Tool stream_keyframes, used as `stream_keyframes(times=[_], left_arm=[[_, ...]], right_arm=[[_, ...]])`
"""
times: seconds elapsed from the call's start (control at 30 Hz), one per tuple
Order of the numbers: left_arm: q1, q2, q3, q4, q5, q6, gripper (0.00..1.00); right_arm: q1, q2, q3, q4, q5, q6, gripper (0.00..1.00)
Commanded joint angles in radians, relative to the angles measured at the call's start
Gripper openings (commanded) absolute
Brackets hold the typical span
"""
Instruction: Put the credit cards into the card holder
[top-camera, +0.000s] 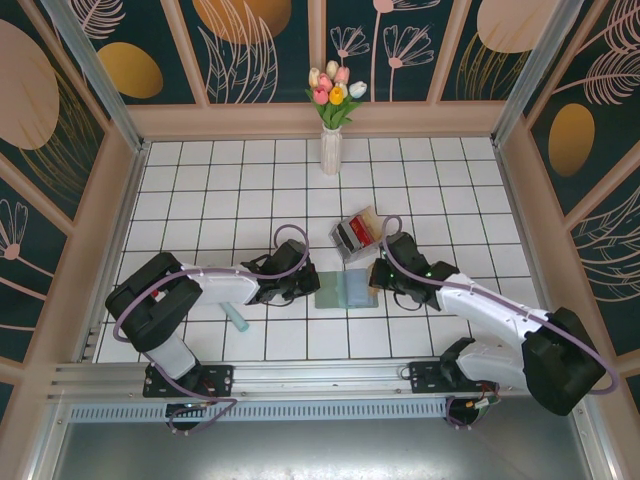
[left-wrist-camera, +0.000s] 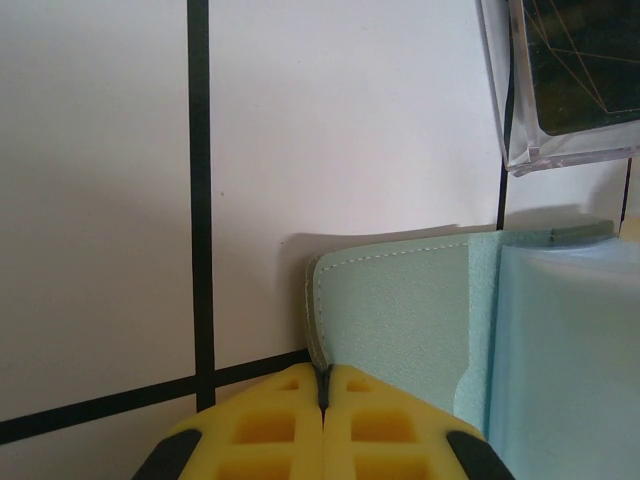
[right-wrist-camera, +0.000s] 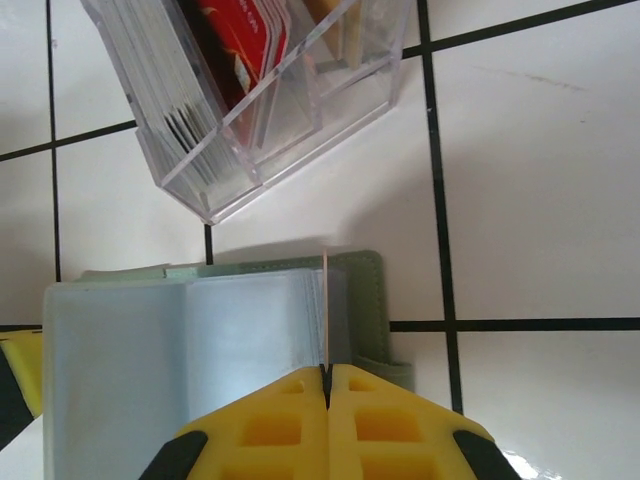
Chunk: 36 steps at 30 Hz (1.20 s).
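The small grey-green bifold card holder (top-camera: 345, 290) lies open at mid-frame, just below the clear plastic box (top-camera: 355, 235) of credit cards (right-wrist-camera: 245, 40). The left gripper (left-wrist-camera: 323, 385) is clamped on its left edge, and the right gripper (right-wrist-camera: 327, 375) pinches what looks like a thin card (right-wrist-camera: 325, 300), seen edge-on. Insertion is in hand: next, that card must slide squarely into a sleeve.

Bright, even light throughout. A soft shadow rims the wallet (left-wrist-camera: 400, 320); the box (left-wrist-camera: 570, 80) beyond it seems slightly blurred.

No legible text, label, brand, number or sign is showing in any view. The red card (right-wrist-camera: 240, 40) standing in the clear box (right-wrist-camera: 185, 170) is displaying pale markings, but these are appearing too blurred to read.
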<state>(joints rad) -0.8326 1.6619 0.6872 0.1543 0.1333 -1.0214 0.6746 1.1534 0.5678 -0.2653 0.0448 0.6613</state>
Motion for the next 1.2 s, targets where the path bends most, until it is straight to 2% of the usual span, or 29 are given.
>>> stream_keyframes(times=[0.0,0.23,0.33,0.53,0.7,0.97,1.07,1.17], left_arm=[[-0.005,0.021,-0.006,-0.022,-0.009,0.023,0.00],[-0.006,0.021,-0.006,-0.023,-0.010,0.021,0.00],[-0.006,0.022,-0.007,-0.021,-0.011,0.023,0.00],[-0.006,0.022,-0.011,-0.014,-0.009,0.019,0.00],[-0.007,0.013,-0.010,-0.012,-0.013,0.017,0.00],[-0.006,0.010,-0.009,-0.010,-0.016,0.018,0.00],[-0.006,0.009,-0.013,-0.015,-0.022,0.019,0.00],[-0.006,0.010,-0.015,-0.021,-0.025,0.019,0.00]], right_arm=[[0.014,0.009,-0.020,0.075,-0.061,0.011,0.00],[0.017,-0.004,-0.007,0.105,-0.099,0.027,0.00],[0.023,-0.012,0.017,0.060,-0.051,0.037,0.00],[0.025,-0.005,-0.009,0.196,-0.207,0.076,0.00],[0.045,0.059,-0.030,0.292,-0.256,0.113,0.00],[0.053,0.182,-0.054,0.305,-0.242,0.120,0.00],[0.047,0.158,-0.061,0.274,-0.188,0.118,0.00],[0.018,0.126,-0.076,0.260,-0.189,0.113,0.00]])
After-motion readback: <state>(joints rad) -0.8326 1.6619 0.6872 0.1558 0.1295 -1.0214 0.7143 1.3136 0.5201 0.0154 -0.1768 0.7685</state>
